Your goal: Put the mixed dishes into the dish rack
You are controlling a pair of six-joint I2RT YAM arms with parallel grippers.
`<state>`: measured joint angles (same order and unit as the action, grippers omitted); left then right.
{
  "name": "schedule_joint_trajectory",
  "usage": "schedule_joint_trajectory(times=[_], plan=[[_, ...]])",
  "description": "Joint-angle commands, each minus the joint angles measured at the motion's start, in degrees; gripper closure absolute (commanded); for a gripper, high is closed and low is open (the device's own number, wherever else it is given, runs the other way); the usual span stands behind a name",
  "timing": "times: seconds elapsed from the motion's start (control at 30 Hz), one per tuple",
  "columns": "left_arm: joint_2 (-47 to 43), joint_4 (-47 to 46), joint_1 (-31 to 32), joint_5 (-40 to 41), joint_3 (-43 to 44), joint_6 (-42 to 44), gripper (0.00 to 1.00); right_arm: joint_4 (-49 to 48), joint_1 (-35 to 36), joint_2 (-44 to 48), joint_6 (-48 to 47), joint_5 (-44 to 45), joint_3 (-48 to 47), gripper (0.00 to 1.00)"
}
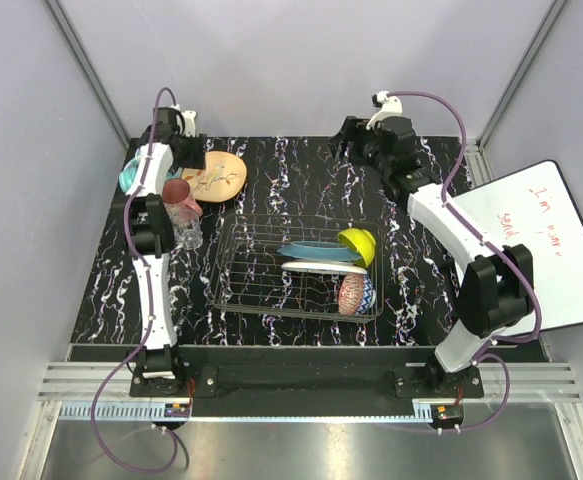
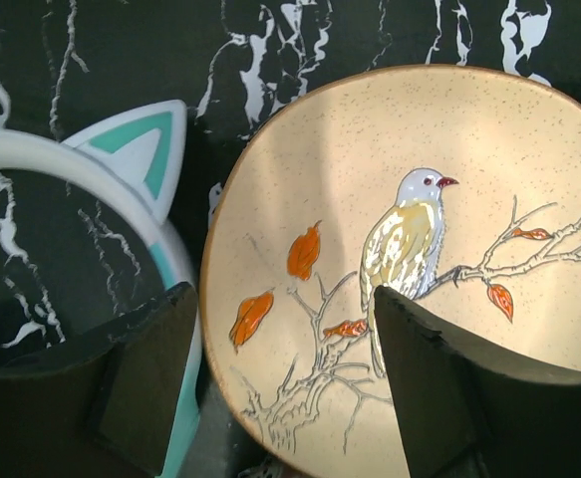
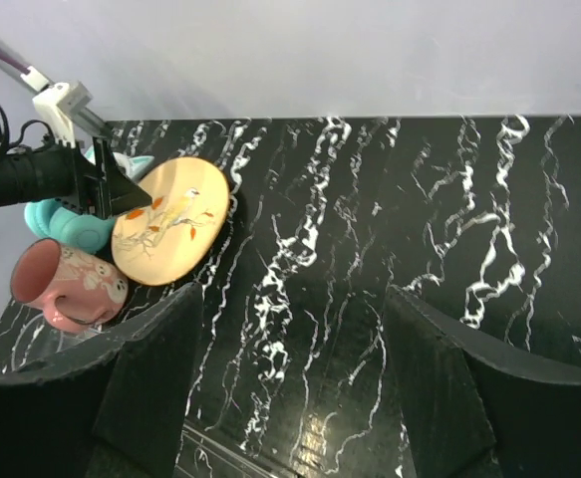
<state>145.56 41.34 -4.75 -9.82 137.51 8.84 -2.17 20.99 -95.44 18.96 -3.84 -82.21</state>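
Observation:
The tan floral plate lies on the black marble table at the back left; it fills the left wrist view and shows in the right wrist view. My left gripper is open over the plate's left edge, holding nothing. The pink mug and the small clear glass stand in front of it. The dish rack holds the teal plate, the white watermelon-print plate, the yellow-green bowl and the red patterned bowl. My right gripper is open and empty at the back.
Teal cat-ear headphones lie left of the tan plate, touching its edge. A whiteboard lies at the table's right edge. Grey walls close in the back and sides.

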Motion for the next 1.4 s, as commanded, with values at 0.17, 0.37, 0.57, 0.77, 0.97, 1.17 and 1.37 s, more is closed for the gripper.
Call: schedule_joint_trajectory(times=[0.17, 0.37, 0.57, 0.77, 0.97, 1.17, 1.37], plan=[[2.63, -4.69, 0.88, 1.9, 6.1, 1.0, 0.2, -6.7, -5.43, 5.26, 4.59, -4.78, 4.87, 0.2], [1.31, -5.4, 0.36, 3.51, 3.99, -2.77, 0.21, -6.18, -6.31, 8.16, 4.15, -3.99, 8.03, 0.2], [1.75, 1.19, 0.54, -3.7, 2.85, -4.09, 0.21, -2.41, -7.37, 11.32, 2.93, -2.41, 8.74, 0.2], [1.4, 7.52, 1.32, -6.26, -1.28, -4.01, 0.24, 0.41, -8.42, 14.31, 2.04, -0.56, 9.79, 0.2], [1.22, 8.67, 2.03, -8.45, -3.13, -3.31, 0.25, 0.94, -8.78, 13.97, 2.4, -1.0, 9.71, 0.2], [1.48, 12.78, 8.08, -11.0, -5.15, 1.44, 0.26, 0.94, -8.95, 13.87, 2.22, -1.0, 9.62, 0.21], [1.66, 18.32, 14.59, -7.14, -1.28, 10.66, 0.25, 0.94, -9.3, 15.02, 2.13, -0.73, 10.49, 0.21]])
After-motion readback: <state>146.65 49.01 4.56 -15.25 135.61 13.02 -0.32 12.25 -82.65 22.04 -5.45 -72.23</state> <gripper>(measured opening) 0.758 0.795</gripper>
